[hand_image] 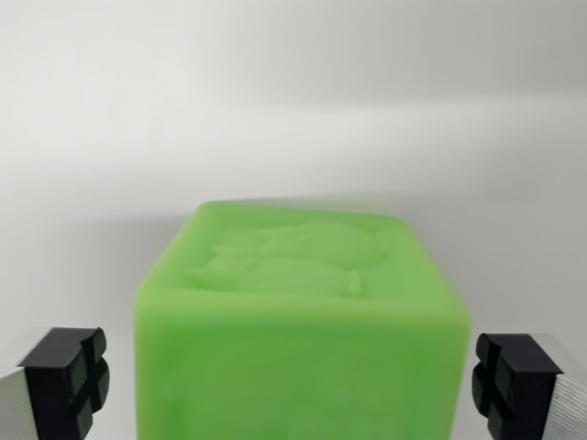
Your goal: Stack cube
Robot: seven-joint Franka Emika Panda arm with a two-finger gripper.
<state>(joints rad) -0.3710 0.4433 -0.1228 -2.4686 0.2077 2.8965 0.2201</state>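
Filling the whole backdrop is the pale, matte white-grey table surface (293, 119), smooth and bare-looking, fading to a soft blur toward the top of the wrist view.

Front and centre sits the bright green translucent plastic cube (298, 339), and it dominates the lower half of the picture. Its top face tilts up toward the camera, and there is a raised embossed figure (293, 257) moulded into that face; the relief is soft and blurred, so what it depicts cannot be told. The cube's near face runs out of the bottom of the frame, with rounded edges and corners all round. It rests on the table surface, throwing a faint shadow behind it.

Now the gripper (293, 385): its two black ridged rubber fingertip pads (69, 376) stand wide apart, one on either side of the cube. The pad at the wrist view's left sits clear of the cube's left edge with a gap of table showing between. The pad at the wrist view's right lies just beside the cube's right edge, with a thin gap. The jaws are spread, straddling the cube, clamped on nothing.
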